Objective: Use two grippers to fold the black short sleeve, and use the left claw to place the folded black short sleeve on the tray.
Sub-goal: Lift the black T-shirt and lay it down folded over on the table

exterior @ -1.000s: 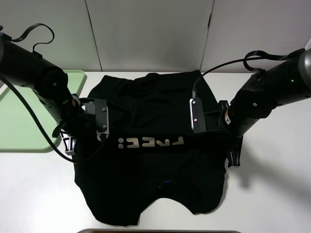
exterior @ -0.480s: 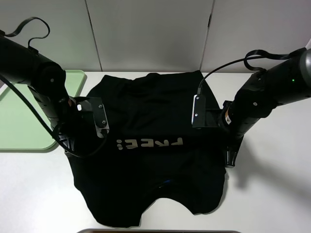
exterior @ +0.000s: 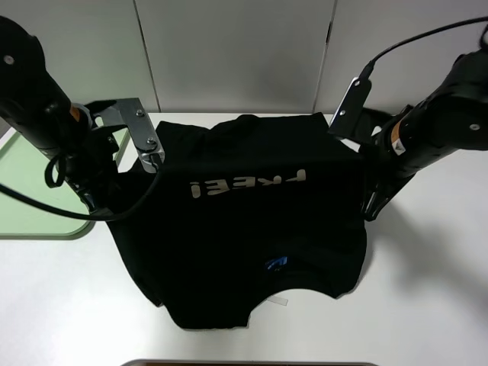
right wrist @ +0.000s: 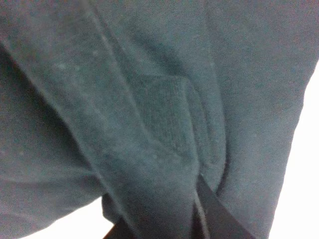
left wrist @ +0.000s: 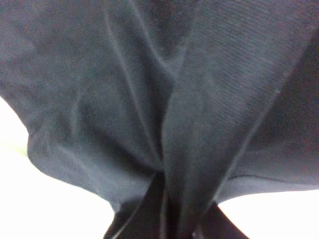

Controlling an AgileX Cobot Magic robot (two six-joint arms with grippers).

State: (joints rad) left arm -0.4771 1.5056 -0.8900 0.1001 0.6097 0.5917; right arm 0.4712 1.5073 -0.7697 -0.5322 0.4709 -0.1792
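Since the left hand (exterior: 93, 203) and right hand (exterior: 372, 206) are each clamped on opposite side edges of the black short sleeve (exterior: 244, 229), it stretches between them. The tray (exterior: 23, 191) sits just off its left edge, so the left hand's nearer.

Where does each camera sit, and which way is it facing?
Exterior high: mounted high, looking down on the black short sleeve, the tray, the left gripper and the right gripper.
Left wrist: on the left arm, facing along the left gripper into pinched fabric; its tips show.
Right wrist: likewise, right gripper.
Shared: all three see the garment.
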